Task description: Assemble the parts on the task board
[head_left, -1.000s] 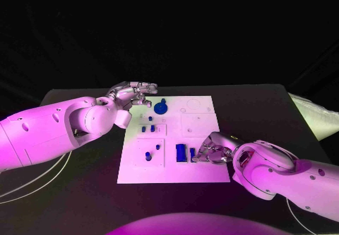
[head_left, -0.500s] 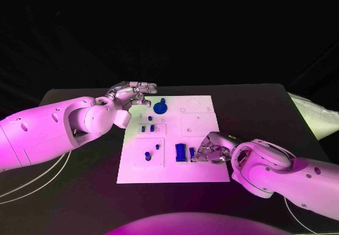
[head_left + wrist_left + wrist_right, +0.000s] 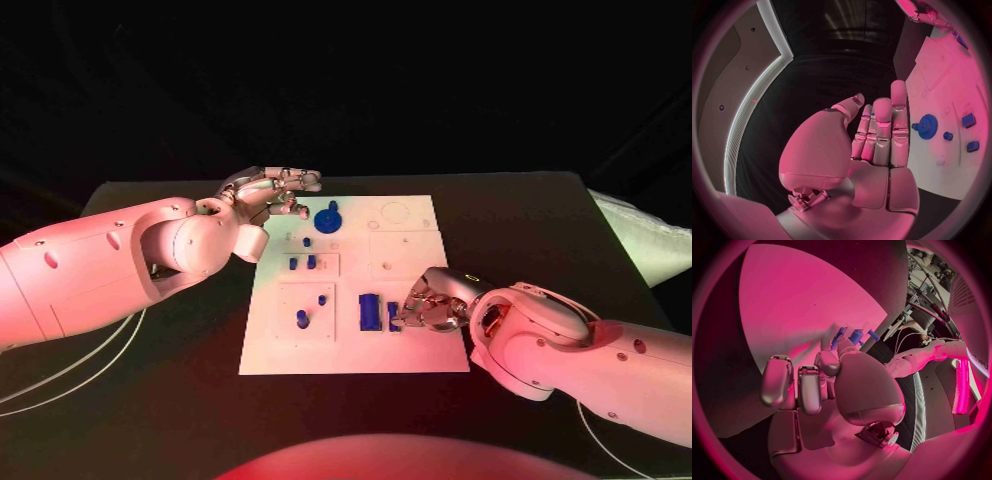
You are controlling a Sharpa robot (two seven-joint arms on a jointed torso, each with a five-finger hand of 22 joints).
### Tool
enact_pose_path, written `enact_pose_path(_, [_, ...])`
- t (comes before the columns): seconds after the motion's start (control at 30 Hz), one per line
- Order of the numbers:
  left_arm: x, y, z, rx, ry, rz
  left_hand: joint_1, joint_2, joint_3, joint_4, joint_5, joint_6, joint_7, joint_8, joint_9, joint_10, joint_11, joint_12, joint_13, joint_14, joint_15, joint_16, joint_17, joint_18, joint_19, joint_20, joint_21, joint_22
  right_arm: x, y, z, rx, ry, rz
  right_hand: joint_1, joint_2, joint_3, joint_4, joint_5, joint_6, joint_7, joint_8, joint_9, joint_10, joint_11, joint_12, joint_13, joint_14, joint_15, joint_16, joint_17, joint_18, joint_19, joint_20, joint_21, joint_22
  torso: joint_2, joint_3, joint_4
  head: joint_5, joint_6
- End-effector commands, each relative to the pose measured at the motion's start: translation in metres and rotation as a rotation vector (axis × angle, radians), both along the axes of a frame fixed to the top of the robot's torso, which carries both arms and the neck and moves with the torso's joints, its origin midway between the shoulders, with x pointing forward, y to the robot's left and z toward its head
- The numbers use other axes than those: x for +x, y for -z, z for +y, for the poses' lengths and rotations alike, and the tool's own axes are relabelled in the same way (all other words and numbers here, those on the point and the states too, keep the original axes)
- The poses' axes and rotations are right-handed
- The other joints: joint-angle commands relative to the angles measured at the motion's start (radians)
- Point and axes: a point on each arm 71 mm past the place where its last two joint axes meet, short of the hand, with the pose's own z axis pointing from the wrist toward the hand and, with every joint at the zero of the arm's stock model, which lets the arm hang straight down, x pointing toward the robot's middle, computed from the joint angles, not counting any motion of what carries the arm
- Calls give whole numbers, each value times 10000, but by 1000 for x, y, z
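Right hand [image 3: 430, 305] hovered over the near right part of the task board [image 3: 411, 345], fingers curled down beside the narrow blue part [image 3: 392, 314]; whether it pinched that part could not be told. A larger blue block [image 3: 369, 311] stood just left of it, and a small blue peg [image 3: 302, 318] sat in the near left recess. The right arm [image 3: 577, 350] covered the worktop [image 3: 534, 230] off the board's near right corner.

Mid-board, two small blue parts [image 3: 302, 263] stood side by side. At the far edge lay the blue gear [image 3: 330, 218]. Left hand [image 3: 271, 192] hovered beside the board's far left corner, fingers straight and close together, holding nothing. A white cloth [image 3: 642, 240] lay off the worktop's right edge. Bare worktop lay right of the board and beyond its far edge.
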Motion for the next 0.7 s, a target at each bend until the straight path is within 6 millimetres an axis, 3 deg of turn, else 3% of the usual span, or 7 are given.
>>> enact_pose_path(0.03, [0,0,-2,-74,175,-72,30,24,-3,-30,23,-70,-25,43,-5,-65,23,39,-15,-46,-8,68,-10,93,-25,67,-43,-10,-1,-7,1,756,-41,-309,93,-22,-136,-38,192,-136,39,-94,-7,-199,38,-313,-189,686,-45,-142,750,-92,-19,48,-54,-92,-33,-5,-13,-32,38])
enact_pose_path(0.3, [0,5,-1,-66,18,-80,-25,32,-26,6,20,-97,-18,91,-4,-89,32,88,-24,-117,4,9,-157,89,-46,78,-55,-21,19,-32,-16,3704,564,664,169,14,-447,-67,330,-742,294,-449,-123,-823,248,-1639,-1038,493,113,-779,-69,39,-358,153,-523,-869,-234,-96,-49,-138,174])
enact_pose_path(0.43, [0,13,0,-157,-409,-199,-88,36,-77,48,18,-65,-47,238,11,-52,15,234,-28,-611,15,-402,-883,88,-258,100,-181,-86,42,-44,-31,5193,924,726,416,138,-559,-214,313,-1122,457,-665,-192,-1365,389,-2776,-1822,292,237,-1469,-882,204,-761,273,-1148,-1846,-449,-166,-48,-234,347])
enact_pose_path(0.47, [1,15,1,-179,-671,-286,-86,45,-91,51,15,20,-91,337,30,38,-17,328,-19,-750,-6,-478,-937,95,-366,102,-249,-123,48,-46,-34,5662,1069,849,466,174,-623,-253,253,-1206,503,-711,-204,-1576,437,-3223,-2145,208,269,-1776,-1220,271,-939,321,-1451,-2294,-511,-183,-42,-232,474])
enact_pose_path(0.57, [3,21,4,-309,-1408,-450,-87,50,-108,61,15,293,-207,552,71,331,-131,500,-5,-1033,-50,-685,-1081,116,-588,77,-400,-210,69,-50,-44,7050,1501,998,689,403,-665,-383,97,-1506,647,-858,-249,-2259,574,-4351,-2982,-431,392,-3714,-3279,670,-1997,426,-3211,-4818,-719,-239,-33,-203,635])
enact_pose_path(0.6, [4,23,5,-331,-1634,-510,-92,44,-108,72,21,353,-234,599,65,411,-165,523,-23,-1197,-63,-831,-1176,122,-737,65,-507,-274,76,-51,-48,7500,1635,1001,813,483,-653,-463,71,-1582,687,-892,-257,-2422,620,-4558,-3172,-727,438,-4647,-4205,811,-2388,467,-3946,-5764,-786,-258,-29,-223,764])
enact_pose_path(0.7, [7,28,6,-386,-2048,-614,-133,35,-109,130,22,476,-293,661,33,575,-184,515,-91,-1652,-60,-1334,-1476,107,-1173,86,-848,-493,92,-51,-55,8479,1914,988,1065,643,-621,-644,2,-1704,804,-947,-272,-2789,722,-5104,-3723,-1421,556,-7004,-6338,841,-2653,581,-4858,-6459,-951,-298,-15,-272,879])
